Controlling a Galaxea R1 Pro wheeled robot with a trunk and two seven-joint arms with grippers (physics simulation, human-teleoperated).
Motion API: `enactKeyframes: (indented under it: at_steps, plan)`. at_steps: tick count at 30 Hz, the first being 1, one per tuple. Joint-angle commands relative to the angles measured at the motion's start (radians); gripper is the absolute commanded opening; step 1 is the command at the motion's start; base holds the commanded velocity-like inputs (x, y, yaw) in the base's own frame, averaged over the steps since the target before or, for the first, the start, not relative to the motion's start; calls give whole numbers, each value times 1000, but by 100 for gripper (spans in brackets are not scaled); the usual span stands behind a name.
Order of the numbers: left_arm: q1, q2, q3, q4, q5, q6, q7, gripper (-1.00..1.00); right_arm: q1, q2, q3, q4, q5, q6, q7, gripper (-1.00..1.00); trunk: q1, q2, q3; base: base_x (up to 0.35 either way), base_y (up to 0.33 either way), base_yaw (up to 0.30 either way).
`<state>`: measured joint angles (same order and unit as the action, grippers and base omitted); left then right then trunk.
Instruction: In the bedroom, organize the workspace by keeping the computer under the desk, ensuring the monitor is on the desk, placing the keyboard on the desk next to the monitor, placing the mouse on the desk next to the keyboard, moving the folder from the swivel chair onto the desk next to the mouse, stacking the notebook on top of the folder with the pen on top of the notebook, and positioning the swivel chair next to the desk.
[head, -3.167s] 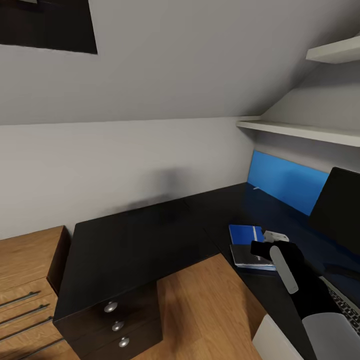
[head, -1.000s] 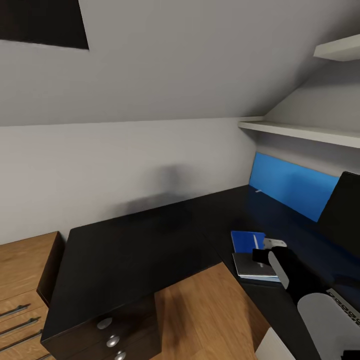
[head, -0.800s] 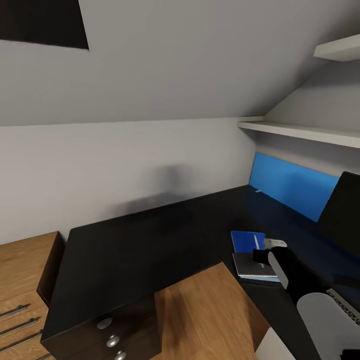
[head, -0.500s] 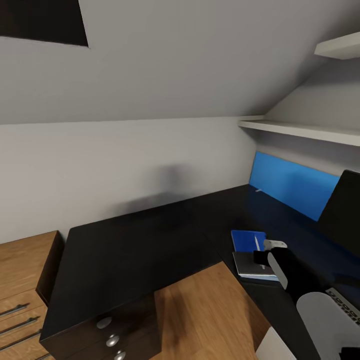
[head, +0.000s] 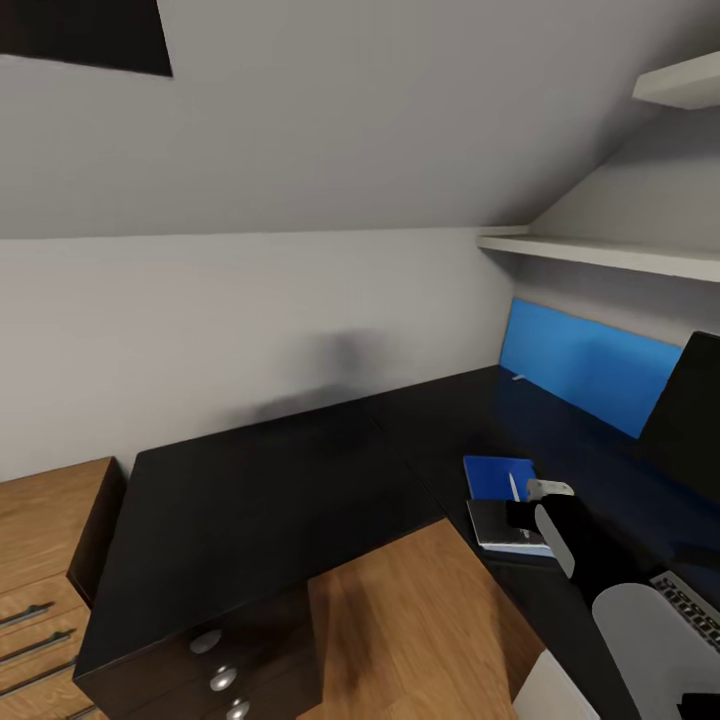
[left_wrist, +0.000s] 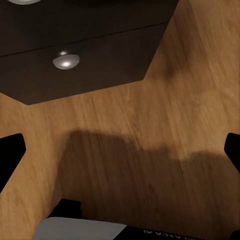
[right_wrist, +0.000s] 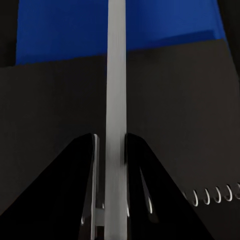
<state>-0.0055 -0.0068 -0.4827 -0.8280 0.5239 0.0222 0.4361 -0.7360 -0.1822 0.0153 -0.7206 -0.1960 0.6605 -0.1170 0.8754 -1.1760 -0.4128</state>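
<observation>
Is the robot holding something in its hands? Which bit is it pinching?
Yes. The right gripper pinches the white pen near one end between its fingers, over the notebook. The left gripper is open, holding nothing.

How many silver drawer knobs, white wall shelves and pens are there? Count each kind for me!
silver drawer knobs: 3
white wall shelves: 2
pen: 1
Total: 6

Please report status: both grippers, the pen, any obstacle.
Right gripper shut on pen, over notebook. Left gripper open, over floor. No obstacle seen.
</observation>
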Motion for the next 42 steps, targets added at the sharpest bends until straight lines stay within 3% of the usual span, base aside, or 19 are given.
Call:
enactKeyframes:
  at_steps: [1, 5, 18, 19, 38, 42]
  plan:
    - [-1, 1, -3, -2, 5, 2, 7, 100, 0, 0, 2, -1, -11, 4, -8, -100, 4, -8, -4, 0, 0, 0]
    - [-1, 1, -4, -2, 5, 2, 7, 100, -1, 0, 2, -2, -12, 4, -7, -100, 19, -36, -17, 0, 0, 0]
    - [-1, 1, -4, -2, 5, 2, 7, 100, -1, 0, 3, -2, -11, 2, -7, -100, 19, -36, -17, 0, 0, 0]
    - [-1, 1, -4, -2, 5, 2, 7, 100, 0, 0, 3, -2, -11, 2, -7, 100, 19, -36, -17, 0, 0, 0]
    - [-1, 9, 12, -61, 7, 2, 10, 100, 0, 0, 3, -11, -13, -22, -4, 100, 19, -36, -17, 0, 0, 0]
    - [-1, 9, 13, -61, 6, 2, 9, 100, 1, -1, 2, -97, -14, -23, -3, 100, 19, -36, -17, 0, 0, 0]
